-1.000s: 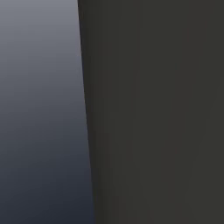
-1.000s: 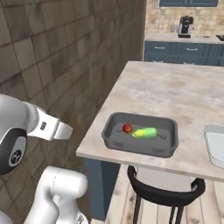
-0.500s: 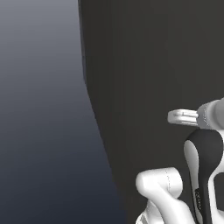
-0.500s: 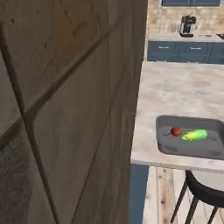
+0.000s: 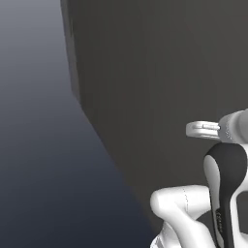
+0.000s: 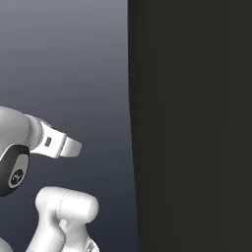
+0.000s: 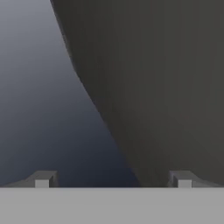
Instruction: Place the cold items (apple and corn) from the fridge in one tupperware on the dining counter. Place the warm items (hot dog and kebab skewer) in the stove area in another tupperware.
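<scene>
Left base view: white arm (image 5: pixel 220 193) rises at lower right, folded, w/ a dark joint band; its upper link ends in a pale grey piece pointing left. Behind it a big dark flat panel (image 5: pixel 160 82) takes most of the pic, its edge slanting down from top left toward the arm; left of that edge is a plain blue-grey backdrop (image 5: pixel 34 145). Right base view: same arm (image 6: pixel 34 147) at lower left, wrist piece pointing right, toward the dark panel (image 6: pixel 197 123), whose edge runs nearly straight up and down here, not slanted. Arm stands in front of the backdrop (image 6: pixel 64 59) in this view, apart from the panel edge.

Hand view gives what the base views lack: gripper (image 7: pixel 113 179) w/ both tips at the bottom, one fingertip (image 7: pixel 42 180) far left, the other far right. Jaws spread wide, nothing between them, touching nothing. Ahead of the gripper the panel (image 7: pixel 166 78) curves from top left down toward the right tip; backdrop (image 7: pixel 39 109) ahead of the left tip.

Apple, corn, hot dog, kebab skewer, tupperware: can't tell where they are, or which way they point, from these pics.
</scene>
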